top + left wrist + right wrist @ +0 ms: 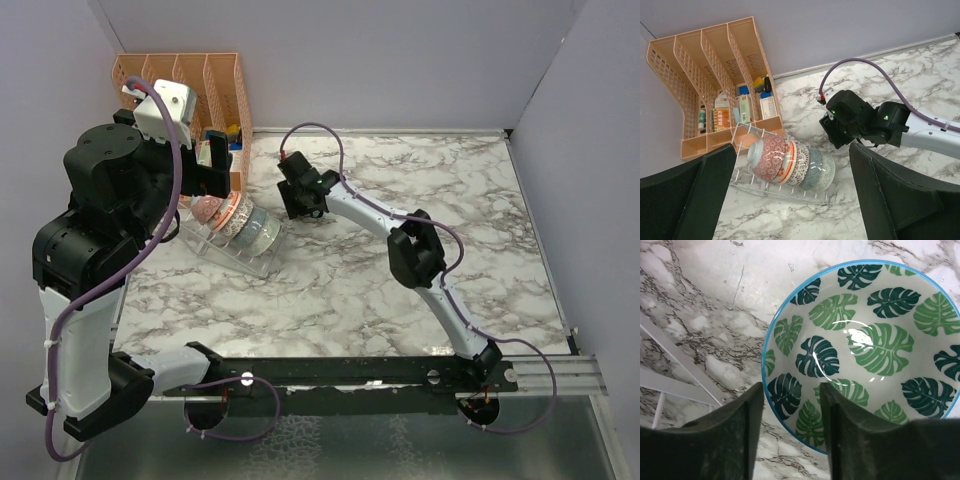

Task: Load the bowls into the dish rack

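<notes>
All 5 bowls (795, 165) stand on edge in a row in the clear dish rack (240, 262), right under the left gripper (792, 150); its jaws are spread wide, holding nothing. The end one, the teal leaf-print bowl (865, 345), faces the right gripper (790, 390) just ahead of its fingers; jaws partly apart, gripping nothing. An orange organizer (705, 75) sits beyond the left gripper.

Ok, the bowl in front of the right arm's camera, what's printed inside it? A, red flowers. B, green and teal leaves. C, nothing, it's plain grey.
B: the right wrist view shows the bowl with a blue rim and green and dark teal leaves all over its white inside.
</notes>
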Robot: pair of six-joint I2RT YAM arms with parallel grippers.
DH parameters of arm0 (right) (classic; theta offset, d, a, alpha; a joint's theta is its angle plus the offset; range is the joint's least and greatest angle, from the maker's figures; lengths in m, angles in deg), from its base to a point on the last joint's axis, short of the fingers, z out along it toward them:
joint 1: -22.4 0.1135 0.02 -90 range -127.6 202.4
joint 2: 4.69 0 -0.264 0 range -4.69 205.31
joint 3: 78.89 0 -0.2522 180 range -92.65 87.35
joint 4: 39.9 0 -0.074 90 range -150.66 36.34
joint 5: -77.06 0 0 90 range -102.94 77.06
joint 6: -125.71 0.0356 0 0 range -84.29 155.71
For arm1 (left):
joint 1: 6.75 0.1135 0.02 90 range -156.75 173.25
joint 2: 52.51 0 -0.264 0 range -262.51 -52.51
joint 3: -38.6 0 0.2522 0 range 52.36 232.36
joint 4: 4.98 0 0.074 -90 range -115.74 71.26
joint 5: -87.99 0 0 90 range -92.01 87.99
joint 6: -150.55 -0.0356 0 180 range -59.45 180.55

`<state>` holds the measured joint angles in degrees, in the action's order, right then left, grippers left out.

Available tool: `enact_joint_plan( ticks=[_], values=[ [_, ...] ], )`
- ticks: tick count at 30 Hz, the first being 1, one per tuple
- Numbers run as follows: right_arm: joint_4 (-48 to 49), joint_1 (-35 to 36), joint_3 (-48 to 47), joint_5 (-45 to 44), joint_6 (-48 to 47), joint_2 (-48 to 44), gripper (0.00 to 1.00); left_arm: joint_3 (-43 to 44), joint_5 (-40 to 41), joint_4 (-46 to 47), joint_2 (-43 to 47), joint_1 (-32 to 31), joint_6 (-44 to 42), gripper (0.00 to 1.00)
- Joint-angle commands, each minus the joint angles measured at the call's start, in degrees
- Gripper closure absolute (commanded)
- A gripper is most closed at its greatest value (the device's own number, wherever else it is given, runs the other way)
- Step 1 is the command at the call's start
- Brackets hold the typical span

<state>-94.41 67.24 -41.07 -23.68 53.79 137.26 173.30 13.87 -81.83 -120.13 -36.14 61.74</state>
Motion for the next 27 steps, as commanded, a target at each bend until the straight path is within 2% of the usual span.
enact_joint_plan(
  ticks=[1, 4, 6, 10, 15, 18, 23, 27],
  values=[
    [0.58, -0.19, -0.63, -1.52, -2.12, 0.38, 0.60, 0.06, 1.87, 0.59, 0.33, -0.14, -1.25, 0.01],
    [1.54, -0.24, 1.77, -5.17, -2.15, -1.78, 0.78, -0.09, 1.41, 0.65, 0.56, -0.14, -1.45, 0.01],
    [2.39, -0.24, 3.24, -7.57, -2.20, -3.54, 0.83, 0.03, 0.97, 0.75, 0.64, -0.14, -1.53, 0.01],
    [4.15, -0.24, 5.15, -9.15, -1.71, -7.78, 0.98, 0.08, 0.23, 1.02, 1.19, -0.10, -1.72, 0.01],
    [10.59, -0.27, 7.83, -6.12, 2.89, -16.30, 0.99, 0.34, -0.70, 1.33, 2.31, -0.14, -1.72, 0.01],
    [18.47, -0.28, 10.53, 0.74, 8.15, -22.49, 0.99, 1.04, -0.69, 1.50, 2.94, -0.14, -1.63, 0.01],
    [37.02, -0.31, 16.60, 13.37, 21.64, -29.55, 0.99, 3.28, -0.84, 2.37, 3.37, -0.14, -1.27, 0.01],
    [57.37, -0.01, 22.05, 20.28, 37.18, -29.93, 0.99, 4.61, -2.25, 3.02, 3.45, -0.14, -1.02, 0.01]
  ],
)
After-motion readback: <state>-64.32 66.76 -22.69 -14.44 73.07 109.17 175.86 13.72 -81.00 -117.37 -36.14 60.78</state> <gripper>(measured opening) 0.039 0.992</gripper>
